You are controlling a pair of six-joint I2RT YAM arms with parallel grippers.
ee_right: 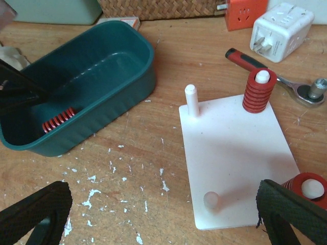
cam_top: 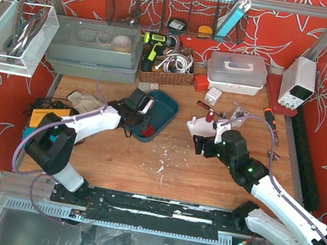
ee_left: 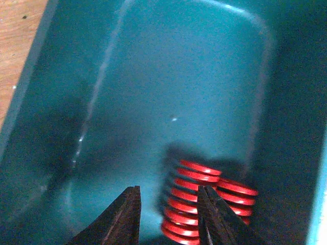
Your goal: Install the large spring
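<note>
Left gripper (ee_left: 168,204) hangs in the teal bin (ee_left: 153,76), jaws spread beside red springs (ee_left: 181,196); right gripper (ee_right: 163,209), jaws wide apart, hovers over the white pegboard (ee_right: 235,148).

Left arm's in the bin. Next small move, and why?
Probably nudge the left end effector sideways toward the nearer spring, then lower. It is open, but that spring sits partly behind one finger, not centred in the gap. Closing now would likely clip the coils.

The springs (ee_left: 191,201) are red, the tray (ee_right: 127,81) teal, the plate (ee_right: 235,163) white.
</note>
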